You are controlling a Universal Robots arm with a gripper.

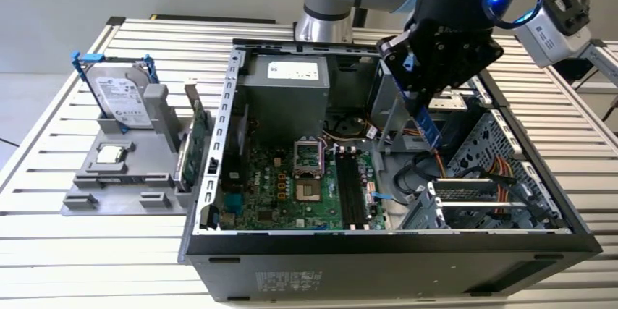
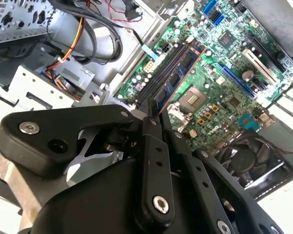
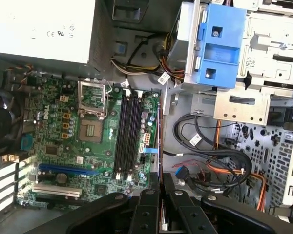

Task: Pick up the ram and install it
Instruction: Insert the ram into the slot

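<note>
Because the ram point(image 1: 430, 132) has to go edge-first into a narrow socket, it is held on edge by the middle of its long upper edge. The bluish stick lies lengthwise across the fingertips point(image 1: 422, 103) with its long contact edge free. The two fingers are pressed against its flat faces, so the gripper is pinching the ram rather than standing spread. In the second wrist view the stick point(image 2: 180, 73) runs away from the fingertips point(image 2: 147, 122) and lies roughly parallel to the dark memory slots point(image 2: 158, 73). That suggests it has been turned to match them. In the first wrist view it shows edge-on as a thin line point(image 3: 159, 141) rising from between the fingers point(image 3: 149, 195), just beside the slots point(image 3: 127, 136) and not over them. In the exterior view it hangs inside the open computer case point(image 1: 386, 255), above the board and toward the exterior view's right of the slots point(image 1: 352, 189), near the cables and the drive cage point(image 1: 493, 157). I judge the pick-up done and the seating not yet done, since no slot on the motherboard point(image 1: 280, 193) holds a stick. Further out, a silver hard drive point(image 1: 126, 99) in its blue frame stands on a grey holder point(image 1: 116, 186), well apart from the arm. A green expansion card point(image 1: 198, 142) stands on edge between that holder and the case wall.
</note>
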